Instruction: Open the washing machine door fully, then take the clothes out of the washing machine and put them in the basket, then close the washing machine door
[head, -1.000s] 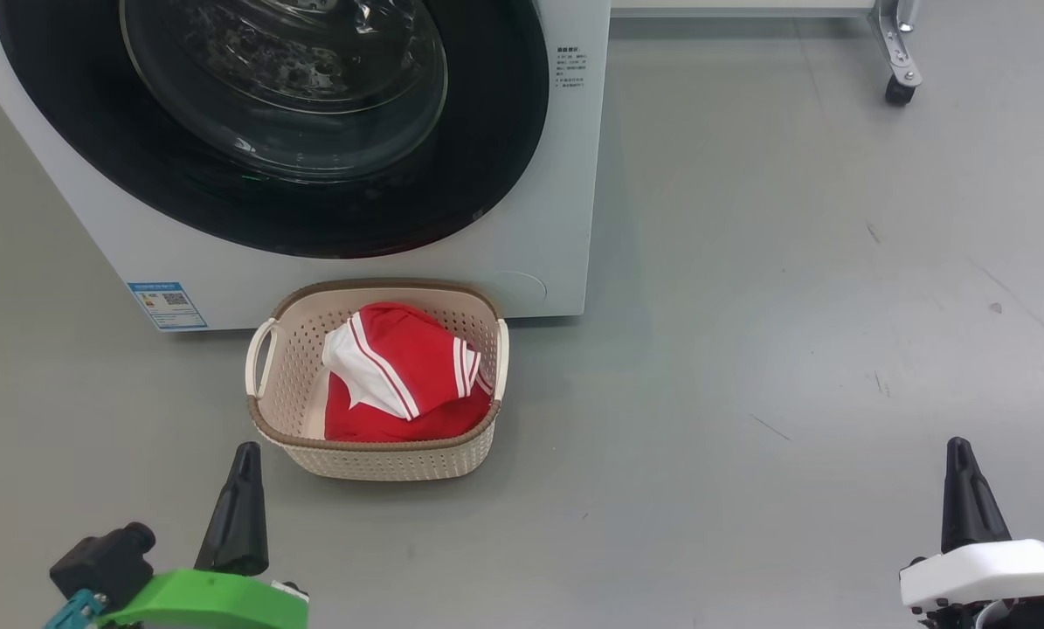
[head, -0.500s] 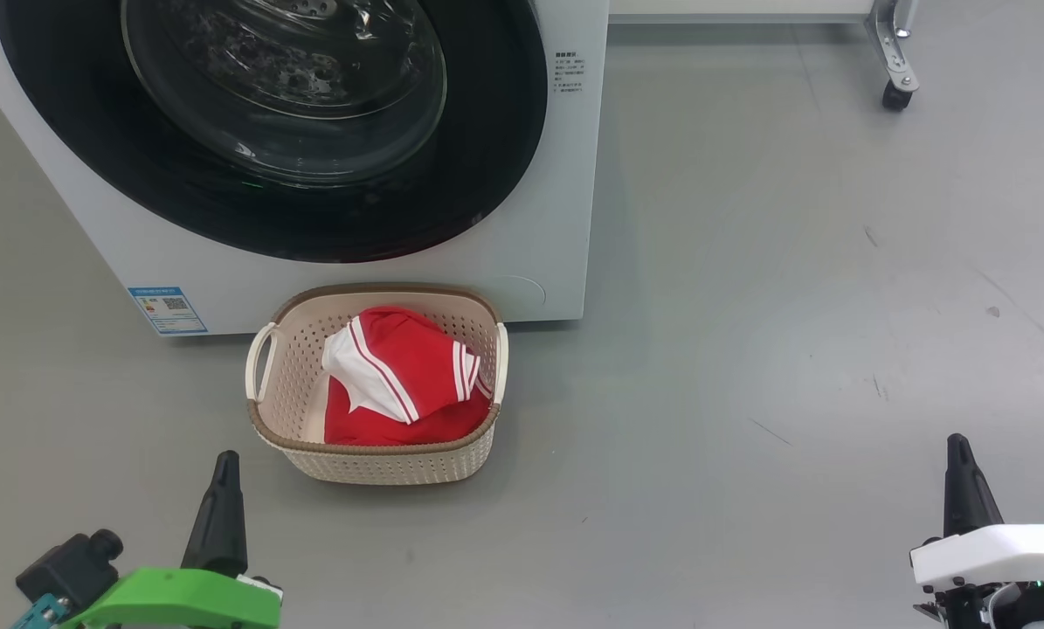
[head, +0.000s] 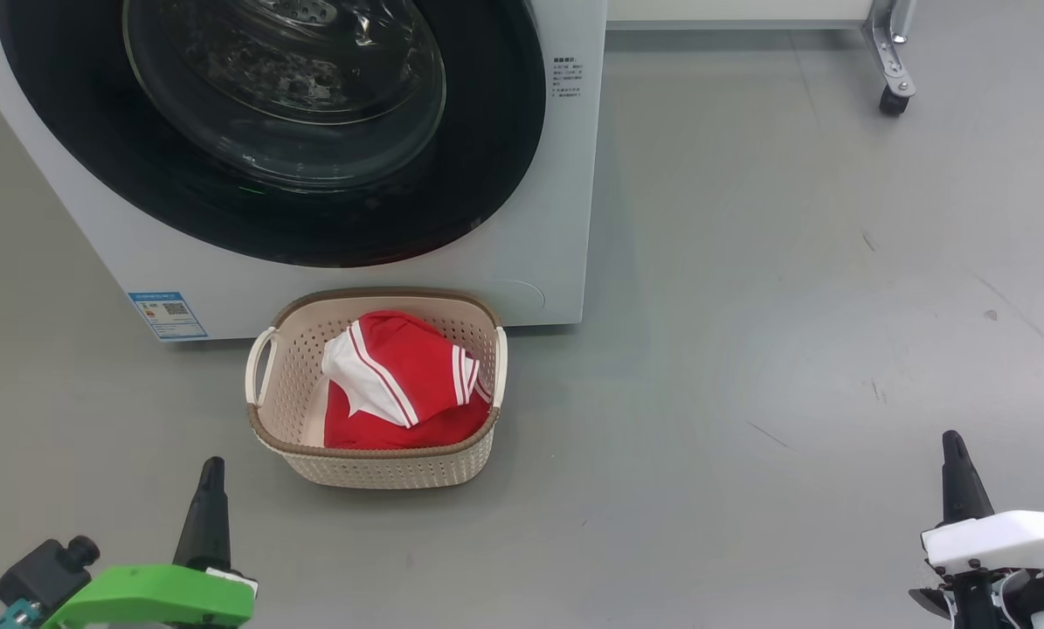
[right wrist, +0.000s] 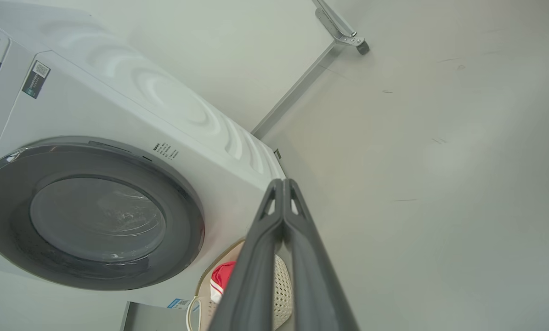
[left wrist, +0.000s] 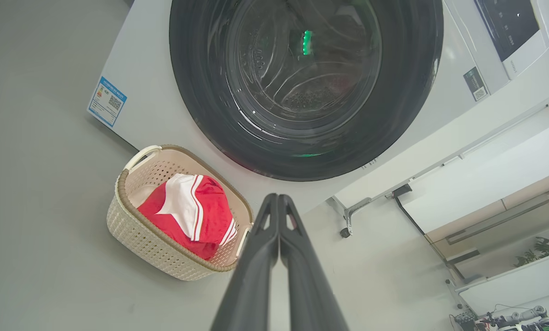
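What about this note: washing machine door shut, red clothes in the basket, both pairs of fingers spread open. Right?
Not the fingers. The left fingers are pressed together in the left wrist view, and the right fingers likewise in the right wrist view. The door is shut and the red clothes lie in the basket.

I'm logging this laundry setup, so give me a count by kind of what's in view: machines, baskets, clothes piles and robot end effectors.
washing machine: 1
basket: 1
clothes, one red and white pile in the basket: 1
end effectors, both shut: 2 (left end effector, right end effector)
Total: 5
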Controlling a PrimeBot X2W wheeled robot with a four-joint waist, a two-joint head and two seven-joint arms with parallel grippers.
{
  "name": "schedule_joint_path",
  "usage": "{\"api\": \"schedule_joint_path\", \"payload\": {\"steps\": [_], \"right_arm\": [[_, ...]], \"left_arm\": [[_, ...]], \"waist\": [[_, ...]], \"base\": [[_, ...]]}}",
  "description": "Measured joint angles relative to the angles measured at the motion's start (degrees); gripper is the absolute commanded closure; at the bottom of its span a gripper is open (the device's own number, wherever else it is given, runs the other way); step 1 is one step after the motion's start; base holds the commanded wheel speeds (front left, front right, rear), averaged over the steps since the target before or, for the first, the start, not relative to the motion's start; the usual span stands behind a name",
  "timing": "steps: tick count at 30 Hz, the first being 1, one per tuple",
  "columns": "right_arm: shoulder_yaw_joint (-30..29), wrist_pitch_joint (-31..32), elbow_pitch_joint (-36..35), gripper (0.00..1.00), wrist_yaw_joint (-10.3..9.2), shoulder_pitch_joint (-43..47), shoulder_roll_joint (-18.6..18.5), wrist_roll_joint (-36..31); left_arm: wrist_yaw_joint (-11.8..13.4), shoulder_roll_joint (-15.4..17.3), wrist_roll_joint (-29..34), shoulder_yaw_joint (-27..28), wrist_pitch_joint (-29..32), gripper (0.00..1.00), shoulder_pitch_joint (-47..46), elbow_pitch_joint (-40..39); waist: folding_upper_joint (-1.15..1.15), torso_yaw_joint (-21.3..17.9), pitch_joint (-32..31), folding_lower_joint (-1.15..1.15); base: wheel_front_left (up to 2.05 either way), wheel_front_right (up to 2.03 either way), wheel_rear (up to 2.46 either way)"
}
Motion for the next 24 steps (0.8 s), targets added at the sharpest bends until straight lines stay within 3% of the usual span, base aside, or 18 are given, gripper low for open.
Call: {"api": "schedule_joint_path", "payload": {"steps": [24], "right_arm": [[-1.9,4.0,3.2,1.00,1.93,-3.1,1.3,16.0]], "left_arm": [[0.0,1.1,-15.9,1.7,3.7,1.00,-1.4,1.9]], "waist": [[0.00,-0.2,-0.7,0.00]], "base": [[0.00,0.00,0.00]]}}
